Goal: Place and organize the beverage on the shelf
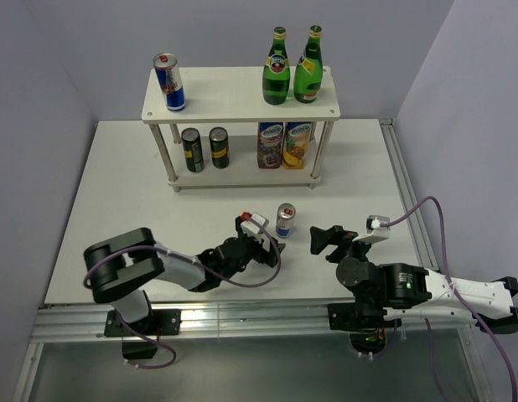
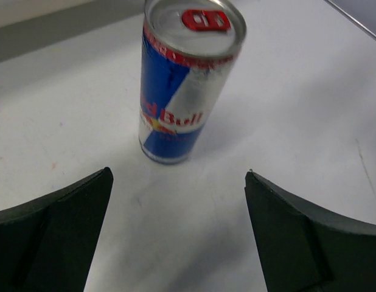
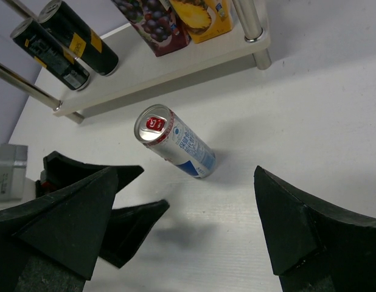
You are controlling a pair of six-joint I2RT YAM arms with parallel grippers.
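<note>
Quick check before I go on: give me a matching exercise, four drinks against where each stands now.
Things:
1. pair of green glass bottles
2. pair of dark cans with gold tops
3. nearer blue-and-silver can
4. pair of colourful juice cartons

Places:
A. lower tier of the pale two-tier shelf, left
B. white table, in front of the shelf
C. top tier, right
D. lower tier, right

Pairs: 1-C, 2-A, 3-B, 4-D
</note>
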